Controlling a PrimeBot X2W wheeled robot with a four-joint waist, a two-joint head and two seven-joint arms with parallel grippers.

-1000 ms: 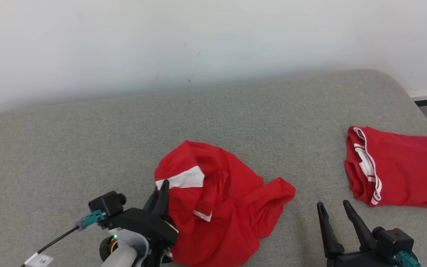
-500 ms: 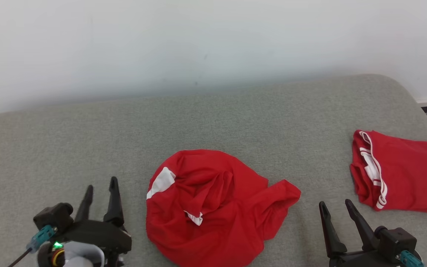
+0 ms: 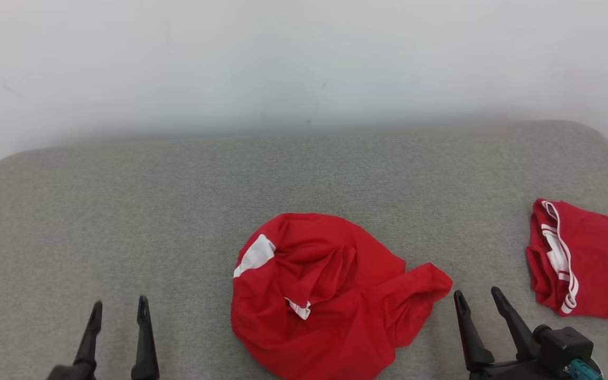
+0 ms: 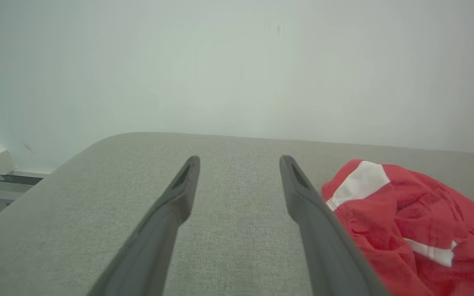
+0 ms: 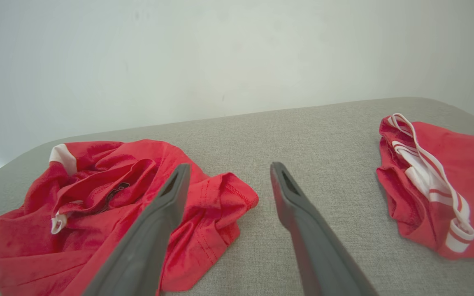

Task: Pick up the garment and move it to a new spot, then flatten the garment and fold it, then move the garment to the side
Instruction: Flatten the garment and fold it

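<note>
Far left, low: left gripper (image 3: 120,303), fingers spread wide, nothing between them, tips over bare grey cushion (image 3: 177,211), well apart from the cloth.

Centre: crumpled garment (image 3: 330,295), red, heaped in a rounded mound on the cushion near the front edge, between the two grippers. A white patch (image 3: 255,255) shows on its upper left and a small white strip sits in the middle folds. A hem flap (image 3: 425,279) sticks out to the right and lies flat on the cushion.

Handling, my read: thin jersey, light, fully limp. It will sag and drag rather than hold shape, and layers may come up together if pinched mid-heap. It won't break and isn't slippery on this woven cover. Best holds are the edges: the white-patch side for the left arm and the stitched hem flap for the right, so it can be spread by pulling apart.

Right of it: right gripper (image 3: 476,292), fingers also parted and empty, its tips just beside the hem flap, not touching.

Far right: folded red piece (image 3: 594,264) with white stripes, lying apart, partly cut off by the frame.
</note>
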